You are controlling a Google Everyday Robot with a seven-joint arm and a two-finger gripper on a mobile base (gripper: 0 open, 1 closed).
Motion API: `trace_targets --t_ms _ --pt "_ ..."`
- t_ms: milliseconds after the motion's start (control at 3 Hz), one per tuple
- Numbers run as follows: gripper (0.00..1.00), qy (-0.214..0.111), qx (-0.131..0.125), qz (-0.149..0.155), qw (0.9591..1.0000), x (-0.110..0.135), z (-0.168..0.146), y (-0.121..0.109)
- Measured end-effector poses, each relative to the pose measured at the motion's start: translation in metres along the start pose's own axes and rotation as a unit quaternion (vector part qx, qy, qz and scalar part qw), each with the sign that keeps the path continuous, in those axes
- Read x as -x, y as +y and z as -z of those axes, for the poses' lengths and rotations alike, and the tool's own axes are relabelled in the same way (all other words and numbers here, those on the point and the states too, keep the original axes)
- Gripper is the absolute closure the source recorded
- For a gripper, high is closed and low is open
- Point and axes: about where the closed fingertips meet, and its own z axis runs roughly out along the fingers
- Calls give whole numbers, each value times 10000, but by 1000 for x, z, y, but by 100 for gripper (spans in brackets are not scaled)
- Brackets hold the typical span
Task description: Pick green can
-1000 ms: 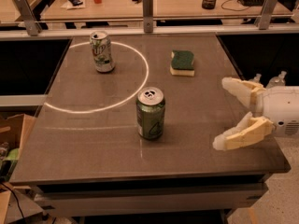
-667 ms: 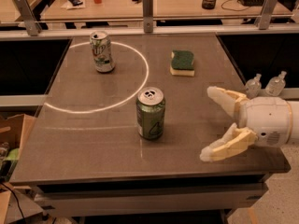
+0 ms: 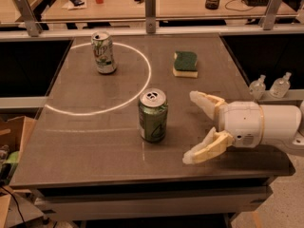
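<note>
The green can [image 3: 153, 116] stands upright near the middle front of the grey table [image 3: 95, 146]; it is dark green with a silver top and pull tab. My gripper [image 3: 192, 127] comes in from the right at can height. Its two cream fingers are spread wide open and point left toward the can. The fingertips are a short way right of the can and do not touch it. The gripper holds nothing.
A white-silver can with green lettering [image 3: 103, 52] stands at the back left, inside a white circle line. A green and yellow sponge [image 3: 185, 63] lies at the back right. Two small clear bottles [image 3: 270, 86] stand beyond the right edge. A desk with clutter is behind.
My gripper has moved left across the table toward the green can, staying open. The cans and the sponge have not moved.
</note>
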Motion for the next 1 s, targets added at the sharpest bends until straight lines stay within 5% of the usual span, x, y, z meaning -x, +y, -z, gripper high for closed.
trace_targets --t_ms 1000 --pt "0 -525 257 -67 9983 26 -48 -1"
